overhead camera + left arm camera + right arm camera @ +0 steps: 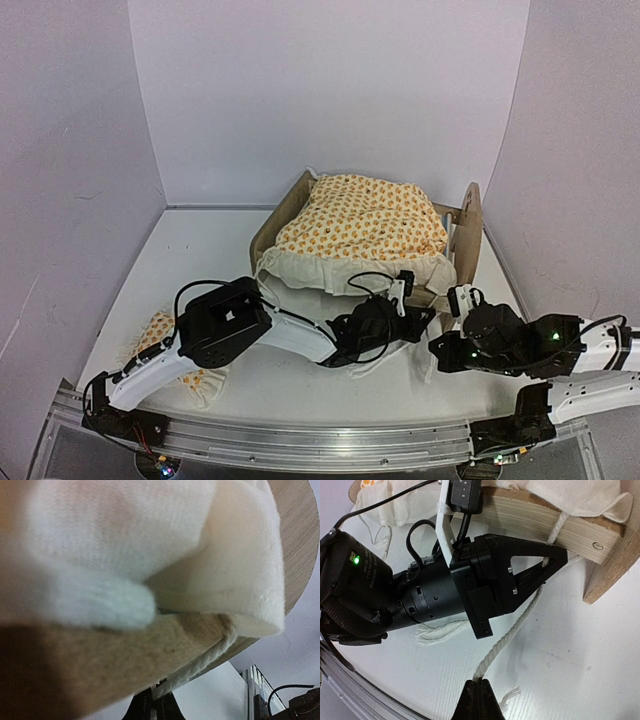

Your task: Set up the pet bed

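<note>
Closest in, a ridged aluminium rail [320, 440] runs along the near edge of the white desk [190, 270], with both black arm bases bolted to it. Just behind its left end, a small orange-patterned ruffled pillow [158, 335] lies on the desk, partly covered by the left arm passing over it.

Toward the far edge, right of centre and set at an angle, stands the light plywood pet bed [468, 235]. An orange-patterned blanket with a cream ruffle [360, 220] is heaped over it, hiding the mattress and spilling over the near end. One upright end board stands near the desk's right edge and the pale lilac wall [560, 150].

A white twisted cord [520, 620] drops from the bed's near plywood board across the desk.

The left arm stretches low from the near left corner to the bed's near end. Its fingers [540, 551] are pressed together at the edge of the board, pinching the cord where it meets the wood, with cream cloth crowding right above. The right arm lies folded along the near right corner. Its fingers [472, 705] are closed on the same cord further along, beside a frayed end.

The two wrists sit close together there. Bare desk shows left of the bed as far as the left wall.
</note>
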Robot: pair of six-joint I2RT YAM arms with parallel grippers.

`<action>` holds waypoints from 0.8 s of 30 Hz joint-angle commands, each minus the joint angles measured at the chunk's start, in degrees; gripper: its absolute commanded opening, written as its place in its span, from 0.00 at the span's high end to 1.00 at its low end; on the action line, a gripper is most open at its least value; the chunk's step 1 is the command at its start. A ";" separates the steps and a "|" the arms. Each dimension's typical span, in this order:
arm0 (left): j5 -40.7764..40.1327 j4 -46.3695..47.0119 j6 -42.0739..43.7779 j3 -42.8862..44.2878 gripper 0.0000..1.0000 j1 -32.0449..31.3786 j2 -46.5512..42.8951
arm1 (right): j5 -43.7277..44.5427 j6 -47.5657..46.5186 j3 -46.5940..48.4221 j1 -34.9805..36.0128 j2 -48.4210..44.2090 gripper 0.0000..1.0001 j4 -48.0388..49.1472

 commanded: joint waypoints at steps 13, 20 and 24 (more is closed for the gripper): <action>9.39 9.20 4.89 -14.65 1.00 1.59 -15.14 | -3.15 -14.69 -0.25 -15.87 7.46 1.00 20.29; 14.87 10.25 4.75 -17.35 1.00 1.74 -17.31 | 3.77 -19.48 -7.82 -16.14 8.32 1.00 39.45; 16.97 10.51 5.27 -19.81 1.00 1.72 -19.08 | 5.35 -22.10 -10.83 -16.94 8.48 1.00 45.91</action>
